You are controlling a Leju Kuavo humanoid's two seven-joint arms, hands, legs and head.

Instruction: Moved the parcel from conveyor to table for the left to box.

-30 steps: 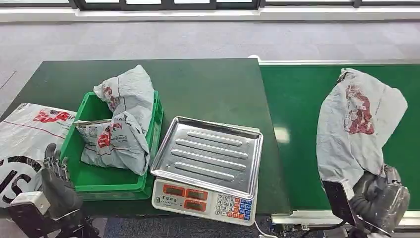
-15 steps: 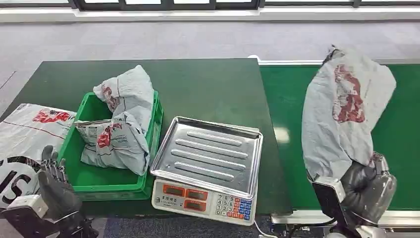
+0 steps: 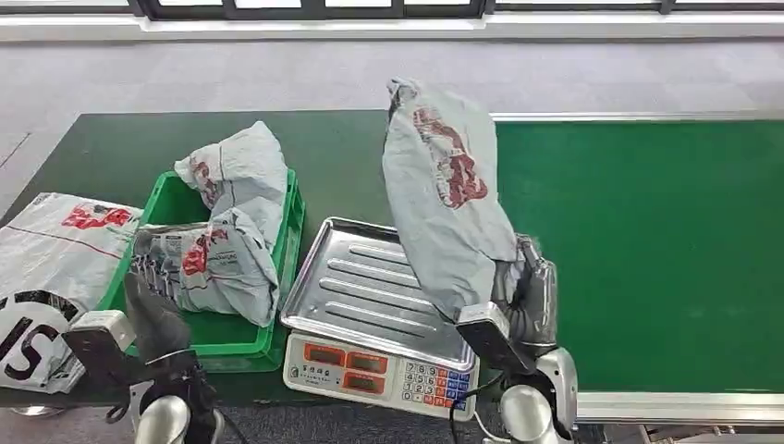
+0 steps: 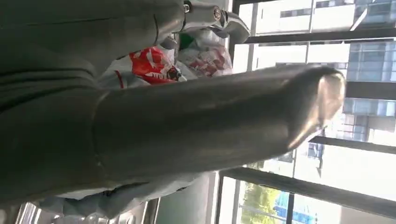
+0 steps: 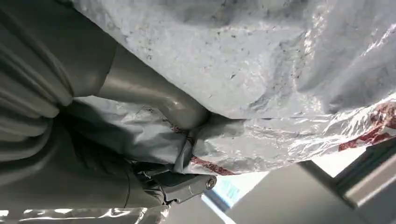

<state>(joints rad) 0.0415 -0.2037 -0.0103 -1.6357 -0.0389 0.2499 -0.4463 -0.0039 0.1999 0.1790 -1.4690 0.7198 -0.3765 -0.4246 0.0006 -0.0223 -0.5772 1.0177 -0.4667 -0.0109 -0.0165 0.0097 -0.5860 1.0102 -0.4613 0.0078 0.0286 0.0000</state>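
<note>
The counter [image 3: 370, 157] fills the left and middle of the frame, belt [image 3: 647, 240] on the right. We've got the parcel [image 3: 444, 203] hanging mid-frame, above the scale [image 3: 388, 305], our right hand [image 3: 522, 296] gripping its lower end. We'd say carry it past the scale tray, set it flat on bare counter beside the crate [image 3: 213, 338], then let go. Left hand [image 3: 153, 310] sits lower left by the crate; can't tell if it's wide or closed.
</note>
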